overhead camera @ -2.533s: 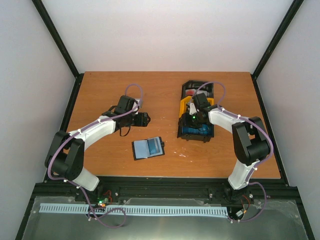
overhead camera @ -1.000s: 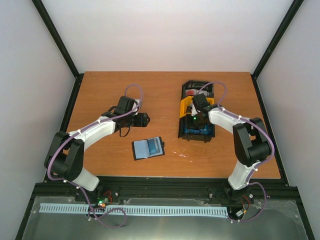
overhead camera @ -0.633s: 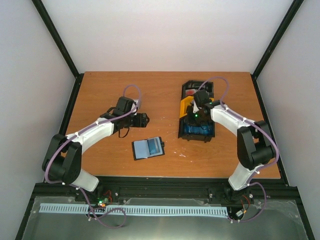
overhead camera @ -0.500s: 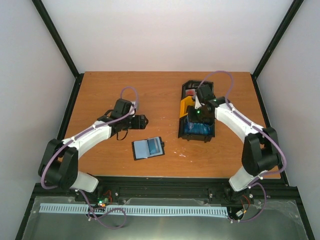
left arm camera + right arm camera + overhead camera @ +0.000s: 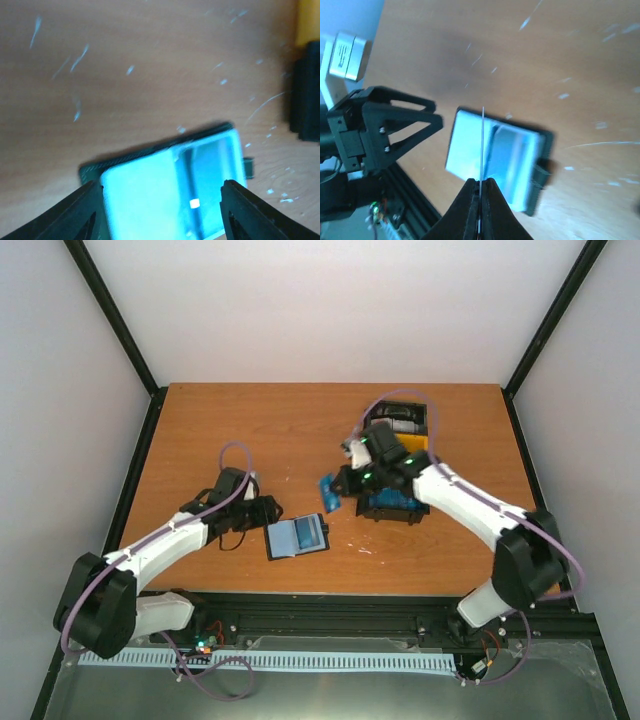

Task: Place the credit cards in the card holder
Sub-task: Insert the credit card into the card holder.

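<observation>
Left gripper point(image 5: 264, 511) is spread wide, holding nothing, just beside the card holder point(image 5: 297, 536), which lies open by the middle of the near edge of the table point(image 5: 220, 430). Right gripper point(image 5: 481, 187) is pinched on a light blue credit card point(image 5: 328, 493), edge-on and aimed at the holder. My worry: nothing's pinning the holder, so a card coming in tilted could snag and shove it. Trays point(image 5: 396, 465) sit toward the far right corner.

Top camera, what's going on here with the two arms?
The right gripper holds a light blue credit card, between the trays and the card holder, which lies open on the table. The left gripper sits open beside the card holder. That card is not yet in a slot.
</observation>
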Tool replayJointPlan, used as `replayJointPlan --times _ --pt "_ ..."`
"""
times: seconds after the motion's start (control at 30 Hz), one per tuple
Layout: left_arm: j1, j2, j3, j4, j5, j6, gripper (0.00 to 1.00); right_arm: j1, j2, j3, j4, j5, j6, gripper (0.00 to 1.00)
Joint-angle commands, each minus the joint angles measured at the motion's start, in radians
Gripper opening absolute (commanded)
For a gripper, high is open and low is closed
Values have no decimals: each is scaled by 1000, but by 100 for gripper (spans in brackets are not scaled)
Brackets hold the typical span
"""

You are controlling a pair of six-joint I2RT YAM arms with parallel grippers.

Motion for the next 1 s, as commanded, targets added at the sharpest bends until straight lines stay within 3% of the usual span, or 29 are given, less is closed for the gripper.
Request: replayJointPlan --times 0.0,0.23,0.73,0.97 --pt "7 -34 -86 -15 4 -143 64 134 128 -80 272 -105 141 3" --pt "7 -33 -169 44 23 -211 48 206 268 -133 452 -84 217 3" --pt "7 11 -234 86 14 -214 35 231 391 -190 570 -41 242 3" --pt "7 12 -260 107 38 -212 24 246 409 -232 636 -74 290 3"
